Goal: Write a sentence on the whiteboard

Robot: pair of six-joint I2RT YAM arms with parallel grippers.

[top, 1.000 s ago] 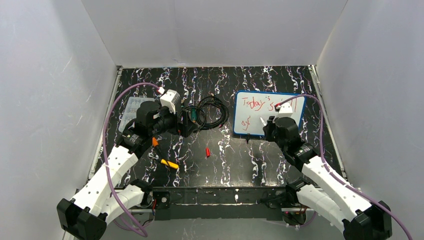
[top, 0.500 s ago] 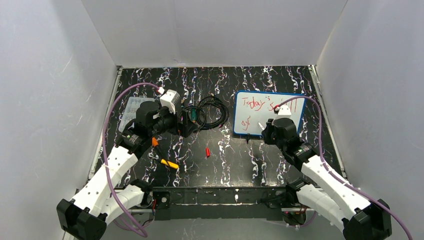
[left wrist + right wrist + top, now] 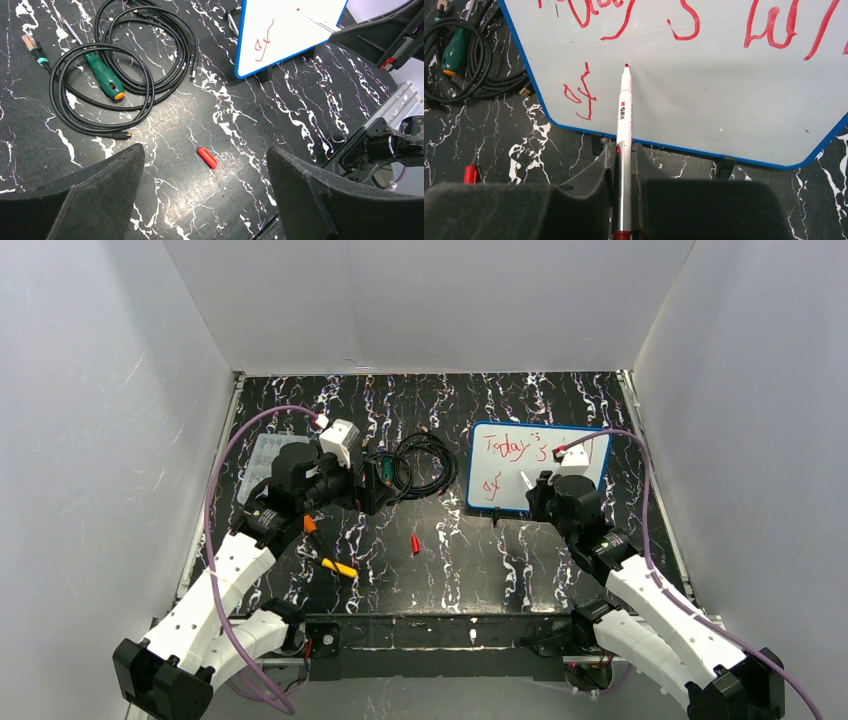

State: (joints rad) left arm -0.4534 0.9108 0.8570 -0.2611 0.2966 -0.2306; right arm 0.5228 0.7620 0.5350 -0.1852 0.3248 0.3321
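Note:
The whiteboard (image 3: 505, 496) with a blue frame stands at the right rear, and also shows in the right wrist view (image 3: 704, 105) and the left wrist view (image 3: 300, 30). The sentence (image 3: 507, 445) is red lettering: "Today's" plus more strokes on top (image 3: 774, 35), and "of" below (image 3: 581, 92). My right gripper (image 3: 623, 150) is shut on a white marker (image 3: 624, 110). Its red tip is at the board, just right of "of". My left gripper (image 3: 205, 150) is open and empty above the table, with a red cap (image 3: 207, 157) off to its front right.
A black cable coil (image 3: 420, 465) with a green screwdriver (image 3: 102, 75) lies left of the board. A clear plastic box (image 3: 262, 455) sits at the far left. An orange item (image 3: 311, 524) and a yellow one (image 3: 338, 567) lie near the left arm.
My right gripper and the marker dipped slightly toward the near edge, then moved back up the board; the tip stays near "of". The left arm has not moved.

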